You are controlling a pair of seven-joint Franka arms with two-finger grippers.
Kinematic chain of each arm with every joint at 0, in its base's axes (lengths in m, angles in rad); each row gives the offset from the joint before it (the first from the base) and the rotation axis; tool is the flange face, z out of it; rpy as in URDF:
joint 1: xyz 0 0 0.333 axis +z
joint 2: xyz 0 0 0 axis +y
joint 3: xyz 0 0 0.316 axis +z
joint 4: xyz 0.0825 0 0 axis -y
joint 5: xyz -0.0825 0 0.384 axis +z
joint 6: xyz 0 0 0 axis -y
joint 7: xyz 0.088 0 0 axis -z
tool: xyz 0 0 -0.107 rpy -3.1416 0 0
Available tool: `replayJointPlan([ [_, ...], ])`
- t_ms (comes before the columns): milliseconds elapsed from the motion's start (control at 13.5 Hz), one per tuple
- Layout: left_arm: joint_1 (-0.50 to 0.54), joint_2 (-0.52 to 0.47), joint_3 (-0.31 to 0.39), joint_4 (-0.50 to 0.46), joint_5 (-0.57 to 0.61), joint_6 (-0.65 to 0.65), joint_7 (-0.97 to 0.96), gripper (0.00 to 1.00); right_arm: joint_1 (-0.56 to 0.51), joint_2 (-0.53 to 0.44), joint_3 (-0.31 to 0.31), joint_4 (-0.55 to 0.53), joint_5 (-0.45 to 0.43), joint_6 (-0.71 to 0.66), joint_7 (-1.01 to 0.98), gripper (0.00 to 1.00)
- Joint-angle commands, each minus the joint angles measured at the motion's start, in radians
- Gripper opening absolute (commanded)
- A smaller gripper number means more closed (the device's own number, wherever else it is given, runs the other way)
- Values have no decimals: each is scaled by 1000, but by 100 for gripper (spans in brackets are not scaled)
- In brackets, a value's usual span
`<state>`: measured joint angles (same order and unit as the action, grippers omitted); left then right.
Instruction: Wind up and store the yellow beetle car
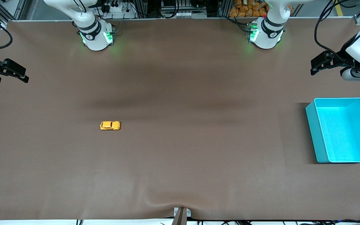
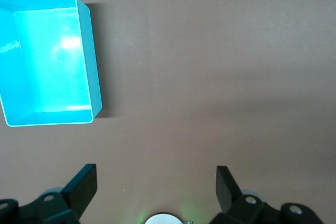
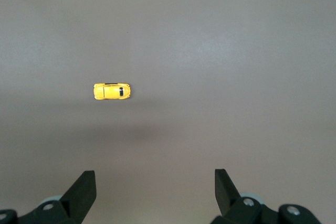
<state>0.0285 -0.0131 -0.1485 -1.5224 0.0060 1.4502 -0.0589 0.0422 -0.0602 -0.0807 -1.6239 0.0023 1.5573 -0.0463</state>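
- The yellow beetle car [image 1: 110,125] is being shown resting on its wheels on the brown table cover [image 1: 180,162], toward the right arm's end of the table, with bare cover all around it.
- The teal bin [image 1: 312,125] is being seen well apart from the car, at the left arm's end of the table, and nothing is being held inside it.
- The right gripper [image 1: 17,75] is being held up over the table edge at its own end, with its fingers [image 3: 81,190] spread wide and nothing between them; in the right wrist view the car [image 3: 112,91] is being seen well clear of them.
- The left gripper [image 1: 319,64] is being kept waiting over the table near the bin, with its fingers [image 2: 84,184] likewise fully parted and gripping nothing.
- Neither winding nor storing is judged to be begun yet.
- The car is being presented as tiny, rounded and glossy, with dark windows and small wheels, yellow-orange all over.
- A slip is being risked: the smooth curved body could be squeezed out from between the pads if it is being pinched off-centre.
- A rolling-away is being risked as well, since the free wheels could be nudged by a descending finger.
- A long carry to the bin is being required, so a loose grip could be causing a drop short of the bin wall [image 2: 89,56].
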Motion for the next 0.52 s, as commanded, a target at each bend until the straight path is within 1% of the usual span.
replayJointPlan([
  [0, 7, -19, -5, -10, 0, -8, 7, 100, 4, -17, -1, -4, -16, -8, -48, 100],
  [74, 7, -19, -5, -10, 0, -8, 7, 100, -4, -10, -2, -5, -13, -8, -76, 100],
  [223, 7, -19, -3, -10, 0, -8, 7, 100, 2, -10, -2, -2, -13, -41, -69, 100],
  [446, 10, -16, -2, -5, 0, -8, 8, 100, 5, -12, -1, -1, -12, -40, -69, 100],
])
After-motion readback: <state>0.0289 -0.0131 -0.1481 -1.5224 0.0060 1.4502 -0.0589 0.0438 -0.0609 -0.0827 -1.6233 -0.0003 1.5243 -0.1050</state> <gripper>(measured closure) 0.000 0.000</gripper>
